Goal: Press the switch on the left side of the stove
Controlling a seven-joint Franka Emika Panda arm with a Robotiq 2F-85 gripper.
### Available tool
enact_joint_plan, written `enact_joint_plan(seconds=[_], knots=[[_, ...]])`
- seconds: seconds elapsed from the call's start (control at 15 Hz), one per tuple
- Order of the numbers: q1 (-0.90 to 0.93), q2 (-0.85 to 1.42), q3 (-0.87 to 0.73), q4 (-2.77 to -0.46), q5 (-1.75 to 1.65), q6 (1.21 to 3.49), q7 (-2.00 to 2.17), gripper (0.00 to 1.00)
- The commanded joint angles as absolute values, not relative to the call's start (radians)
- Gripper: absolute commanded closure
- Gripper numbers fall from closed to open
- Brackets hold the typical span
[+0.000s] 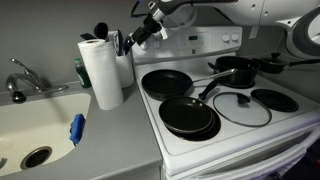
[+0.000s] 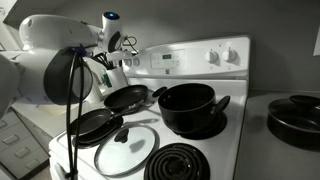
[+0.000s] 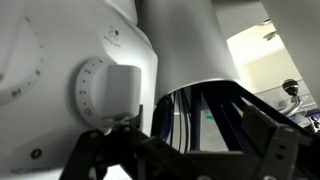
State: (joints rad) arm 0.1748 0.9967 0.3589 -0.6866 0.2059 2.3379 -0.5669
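Observation:
The white stove (image 1: 228, 140) has black pans on its burners and a raised white back panel (image 1: 203, 43), which also shows in the other exterior view (image 2: 192, 58). My gripper (image 1: 137, 34) is at the left end of that panel, just above the far left burner; it also shows in an exterior view (image 2: 119, 57). In the wrist view a round white ribbed knob (image 3: 105, 92) on the panel fills the left. It sits just above my left finger. My gripper (image 3: 180, 138) looks open, its dark fingers spread apart and holding nothing. No separate switch is discernible.
A paper towel roll (image 1: 101, 72) and a utensil holder (image 1: 121, 50) stand on the counter just beside the panel's end. A sink (image 1: 30, 125) with a faucet (image 1: 22, 80) lies beyond. Frying pans (image 1: 165, 82) (image 1: 190, 115) and a pot (image 2: 188, 105) cover three burners; a glass lid lies beside the bare one.

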Motion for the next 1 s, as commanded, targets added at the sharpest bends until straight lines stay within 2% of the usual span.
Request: enact_joint_plan(seconds=[0.0, 0.47, 0.93], knots=[[0.191, 0.945, 0.33, -0.725, 0.174, 2.282, -0.512, 0.0], [0.238, 0.85, 0.289, -0.784, 0.088, 2.197, -0.407, 0.0], [0.297, 0.701, 0.215, -0.91, -0.076, 1.939, -0.298, 0.0]])
